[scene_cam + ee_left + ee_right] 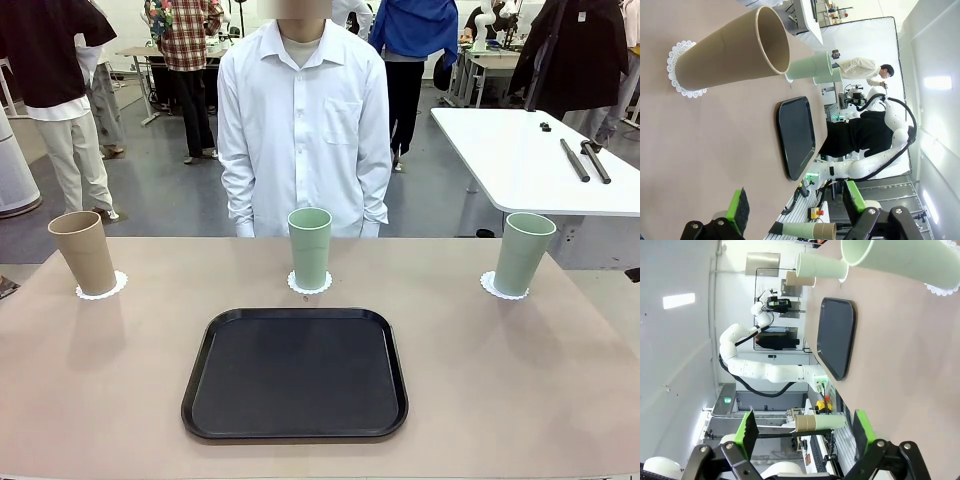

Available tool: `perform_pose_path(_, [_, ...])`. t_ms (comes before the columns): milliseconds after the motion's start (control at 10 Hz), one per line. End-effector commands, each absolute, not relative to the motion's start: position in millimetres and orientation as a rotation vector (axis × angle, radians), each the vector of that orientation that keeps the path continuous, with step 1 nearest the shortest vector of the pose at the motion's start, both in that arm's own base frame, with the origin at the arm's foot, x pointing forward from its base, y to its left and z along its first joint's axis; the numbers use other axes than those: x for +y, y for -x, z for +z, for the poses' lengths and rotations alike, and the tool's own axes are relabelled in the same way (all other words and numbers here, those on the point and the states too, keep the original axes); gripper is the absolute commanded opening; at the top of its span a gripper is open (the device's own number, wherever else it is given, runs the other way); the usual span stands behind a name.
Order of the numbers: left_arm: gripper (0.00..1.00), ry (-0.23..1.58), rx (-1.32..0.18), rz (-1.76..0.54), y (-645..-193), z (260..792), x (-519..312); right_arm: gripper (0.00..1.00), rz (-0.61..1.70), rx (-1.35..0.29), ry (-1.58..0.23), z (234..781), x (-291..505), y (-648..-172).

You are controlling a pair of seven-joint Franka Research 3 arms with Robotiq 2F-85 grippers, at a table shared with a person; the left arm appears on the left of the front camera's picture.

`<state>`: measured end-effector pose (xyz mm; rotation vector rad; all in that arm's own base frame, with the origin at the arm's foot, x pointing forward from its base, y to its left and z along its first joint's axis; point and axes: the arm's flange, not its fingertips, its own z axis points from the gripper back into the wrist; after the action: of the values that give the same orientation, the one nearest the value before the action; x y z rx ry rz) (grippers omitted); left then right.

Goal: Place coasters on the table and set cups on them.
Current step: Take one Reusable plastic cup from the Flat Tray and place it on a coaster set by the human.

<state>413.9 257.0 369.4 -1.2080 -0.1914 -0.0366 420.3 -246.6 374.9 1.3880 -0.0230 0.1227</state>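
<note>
We are looking along our left tool [796, 212], and its two green fingers are standing wide apart with nothing between them. It is hanging over the table [700, 150]. Past it, the brown cup [735, 50] is sitting on a lacy white coaster [676, 55]. Our right tool [805, 432] is also spread apart and holding nothing. Near it, a green cup [905, 260] is sitting on its coaster [942, 289].

From the front, we are seeing three cups in a row on the table [100, 380]. The brown cup [83, 252] is on the left coaster [102, 290], the middle green cup [309, 247] is on the middle coaster [309, 288], and the right green cup [523, 253] is on the right coaster [500, 291]. A black tray [296, 373] is lying just in front of the middle cup. A person in a white shirt [303, 130] is standing behind the table.
</note>
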Motion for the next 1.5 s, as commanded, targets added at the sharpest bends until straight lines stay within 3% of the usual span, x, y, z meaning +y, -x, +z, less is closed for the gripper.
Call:
perform_pose_path(0, [1.0, 1.207, -0.196, -0.03, -414, 371, 257, 1.0, 0.123, -0.024, -1.383, 375, -246, -421])
perform_pose_path(300, [1.0, 1.207, -0.196, -0.03, -414, 371, 257, 1.0, 0.098, -0.193, -1.406, 346, -228, -393])
perform_pose_path(500, [1.0, 1.207, -0.196, -0.03, -414, 371, 257, 1.0, -0.006, -0.166, -1.404, 323, -225, -380])
perform_pose_path(900, [1.0, 1.207, -0.196, -0.03, -414, 371, 257, 1.0, -0.093, -0.317, -1.38, 319, -224, -370])
perform_pose_path(1400, [1.0, 1.207, -0.196, -0.03, -414, 371, 257, 1.0, -0.082, -0.283, -1.389, 317, -232, -373])
